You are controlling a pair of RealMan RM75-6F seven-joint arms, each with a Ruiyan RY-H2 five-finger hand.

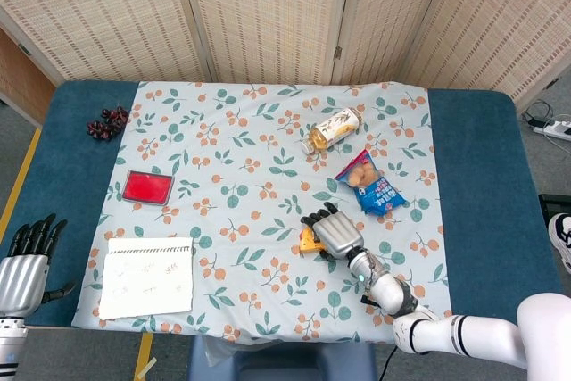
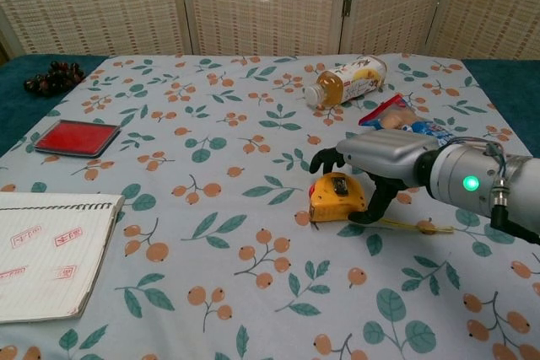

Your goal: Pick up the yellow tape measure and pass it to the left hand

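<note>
The right robot hand (image 2: 371, 162), fingers spread and holding nothing, is down around the yellow tape measure (image 2: 336, 197) on the tablecloth (image 2: 253, 124).

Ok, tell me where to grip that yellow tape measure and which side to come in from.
Grip the yellow tape measure across its squat body, fingers on the far edge and thumb on the near right edge. Come from above and from the right, as the right hand is poised. It lies flat with its clip up, so only the edges give a hold. A bit of tape trails out to the right; probably keep off it.
</note>
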